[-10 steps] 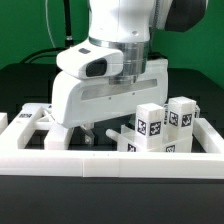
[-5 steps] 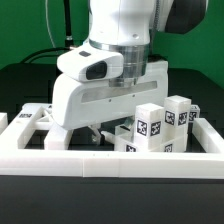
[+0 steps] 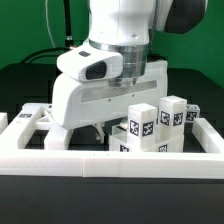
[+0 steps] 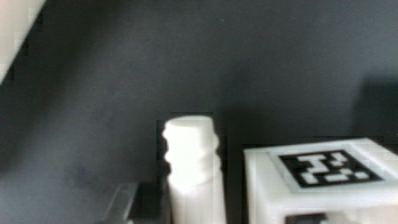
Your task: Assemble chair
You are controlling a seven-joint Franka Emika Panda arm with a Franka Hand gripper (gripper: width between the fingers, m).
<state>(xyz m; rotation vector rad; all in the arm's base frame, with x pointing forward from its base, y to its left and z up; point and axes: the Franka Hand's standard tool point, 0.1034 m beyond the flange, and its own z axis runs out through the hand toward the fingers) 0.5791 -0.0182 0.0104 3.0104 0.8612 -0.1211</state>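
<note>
**Item 1. Pincer** (image 3: 103, 130): drawn in narrow, the jaws close together. It hangs low under the broad white hand body, inside the walled work area. Its tips are largely hidden behind nearer parts in the exterior view. Whether anything is clamped cannot be told.

**Item 2. Ribbed post** (image 4: 189, 165): white and upright, with a rounded top and notches down both edges. It is seen in the wrist view, right at the pincer's line. Contact with the jaws cannot be told.

**Item 3. Tagged block** (image 4: 329, 170): matte white, with a square black-and-white tag on its upper face. It sits just beside the ribbed post in the wrist view.

**Item 4. Chair parts** (image 3: 140, 125): a cluster of white blocky pieces with tags facing the camera, standing just beside the pincer on the exterior view's right. The nearest piece is in front. A second block (image 3: 176, 112) and a third block (image 3: 193, 115) stand behind it, farther right. Some are joined into one piece.

**Item 5. Open-framed piece** (image 3: 30, 120): white, at the exterior view's left, well apart from the cluster.

**Item 6. Border rail** (image 3: 110, 162): long, low and plain white, running along the near edge.

**Item 7. Table** (image 4: 107, 80): a dark matte surface beneath everything.

**Item 8. Arm** (image 3: 120, 30): glossy white, rising from the hand body out of the top of the picture.
</note>
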